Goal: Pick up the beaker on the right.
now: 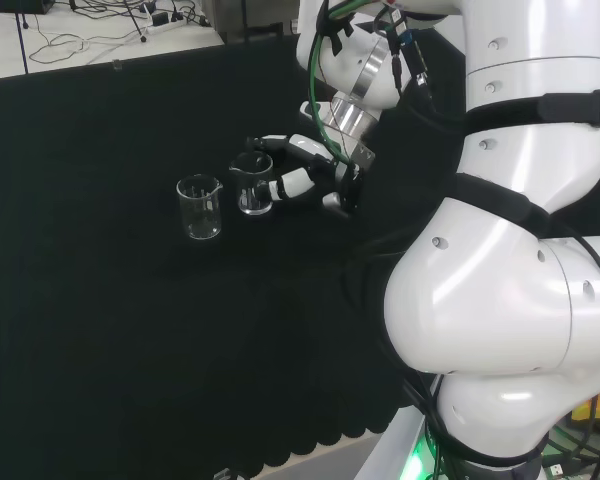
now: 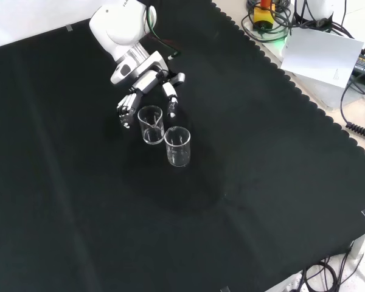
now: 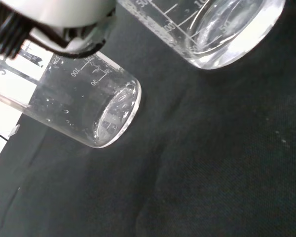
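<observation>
1. In the front view, the nearest piece on the black-clothed bench [image 2: 243, 182] is a clear beaker [image 2: 177, 146] standing upright — apart from the robot hand.
2. Just behind it, touching or nearly so, stands a second clear beaker [image 2: 151, 125], also upright on the cloth.
3. Farthest back, the robot hand [image 2: 147, 85] reaches down from the white arm [image 2: 118, 27] — its fingers [image 2: 126, 109] lie along one side of the second beaker and its thumb [image 2: 171, 100] along the other, partly spread and bracketing the glass; whether they touch it cannot be told.
4. In the head view, this bracketed beaker is the right-hand one of the pair.
</observation>
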`<state>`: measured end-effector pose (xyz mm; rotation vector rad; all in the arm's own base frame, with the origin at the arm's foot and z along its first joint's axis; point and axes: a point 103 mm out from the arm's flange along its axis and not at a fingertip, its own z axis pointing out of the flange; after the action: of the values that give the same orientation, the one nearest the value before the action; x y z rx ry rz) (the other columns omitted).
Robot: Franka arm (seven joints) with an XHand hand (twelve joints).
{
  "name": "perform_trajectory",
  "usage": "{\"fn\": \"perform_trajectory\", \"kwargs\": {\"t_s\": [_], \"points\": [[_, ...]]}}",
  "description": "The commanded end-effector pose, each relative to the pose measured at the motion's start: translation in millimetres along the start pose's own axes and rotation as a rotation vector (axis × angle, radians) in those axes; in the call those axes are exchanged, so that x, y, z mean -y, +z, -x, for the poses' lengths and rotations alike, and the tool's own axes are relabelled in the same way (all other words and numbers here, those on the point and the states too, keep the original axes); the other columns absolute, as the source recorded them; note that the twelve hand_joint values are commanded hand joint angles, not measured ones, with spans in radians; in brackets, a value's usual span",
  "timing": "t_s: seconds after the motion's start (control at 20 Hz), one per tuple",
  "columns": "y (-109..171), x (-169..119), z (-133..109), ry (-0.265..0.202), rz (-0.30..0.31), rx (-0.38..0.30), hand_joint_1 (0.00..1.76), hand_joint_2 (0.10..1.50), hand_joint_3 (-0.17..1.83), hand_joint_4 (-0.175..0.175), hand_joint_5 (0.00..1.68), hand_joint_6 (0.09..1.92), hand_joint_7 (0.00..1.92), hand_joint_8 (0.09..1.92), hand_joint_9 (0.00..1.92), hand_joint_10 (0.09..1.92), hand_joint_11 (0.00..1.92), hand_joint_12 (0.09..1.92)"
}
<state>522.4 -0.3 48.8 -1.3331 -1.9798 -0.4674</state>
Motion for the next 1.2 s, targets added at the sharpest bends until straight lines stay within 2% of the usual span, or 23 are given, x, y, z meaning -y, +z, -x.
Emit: {"fn": "perform_trajectory", "kwargs": {"t_s": [0.05,0.35,0.7,1.0,1.2], "points": [[-2.5,-5.9,4.5,-0.002,0.024,-0.017,0.81,0.51,0.57,-0.012,0.38,0.09,0.19,0.59,0.32,0.61,0.00,1.38],[-2.3,-11.6,6.0,0.001,0.050,-0.040,0.83,0.52,0.56,-0.014,0.41,0.09,0.20,0.59,0.34,0.61,0.00,1.38],[1.0,-13.8,5.0,-0.036,0.024,-0.072,0.83,0.52,0.56,-0.015,0.42,0.09,0.22,0.60,0.35,0.61,0.00,1.38],[3.6,-13.1,1.5,-0.055,0.017,-0.075,0.84,0.52,0.56,-0.016,0.43,0.09,0.23,0.60,0.36,0.61,0.00,1.38],[4.8,-11.6,0.3,-0.050,0.039,-0.065,0.84,0.52,0.56,-0.015,0.43,0.09,0.23,0.60,0.36,0.61,0.00,1.38]]}}
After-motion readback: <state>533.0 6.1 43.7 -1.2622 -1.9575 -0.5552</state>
